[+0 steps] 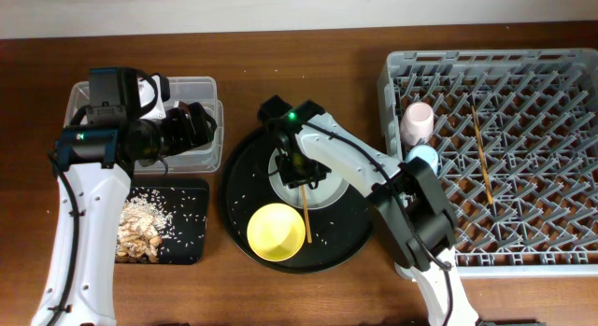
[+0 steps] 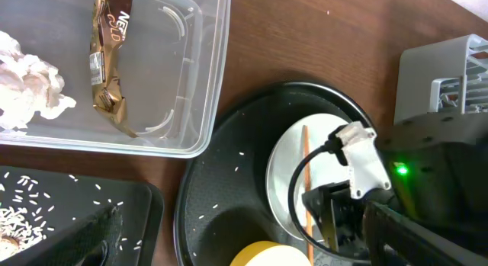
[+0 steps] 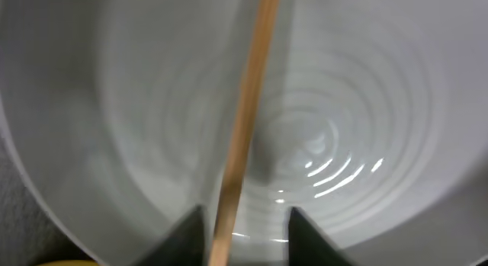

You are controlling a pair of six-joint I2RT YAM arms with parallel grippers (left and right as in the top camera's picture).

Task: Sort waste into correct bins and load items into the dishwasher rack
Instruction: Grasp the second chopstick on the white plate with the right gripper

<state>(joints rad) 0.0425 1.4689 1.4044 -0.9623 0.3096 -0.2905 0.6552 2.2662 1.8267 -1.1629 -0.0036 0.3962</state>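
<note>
- The round black tray (image 1: 238, 191) sits mid-table, dotted with loose rice grains; everything below is placed from it.
- At the tray's middle lies the pale plate (image 2: 282, 182), with a chopstick (image 3: 245, 121) across it.
- The right gripper (image 3: 245, 232) hangs low over that plate, jaws narrow and straddling the chopstick (one fingertip looks to be against the wood, a gap shows at the other), so it is not clamped.
- The yellow bowl (image 1: 277, 231) stands on the tray's near part, just beside the chopstick.
- Left of the tray, the clear tub (image 2: 194, 106) holds the tissue (image 2: 27, 79) and snack wrapper (image 2: 110, 60). The left gripper (image 1: 207, 128) hovers over the tub, jaws wide, holding nothing.
- Also left of the tray, but nearer, the black rectangular tray (image 1: 187, 242) carries the food scraps (image 1: 140, 228).
- Right of the tray, the dishwasher rack (image 1: 561, 74) holds the pink cup (image 1: 417, 120), the blue cup (image 1: 422, 156) and a second chopstick (image 1: 481, 153).
</note>
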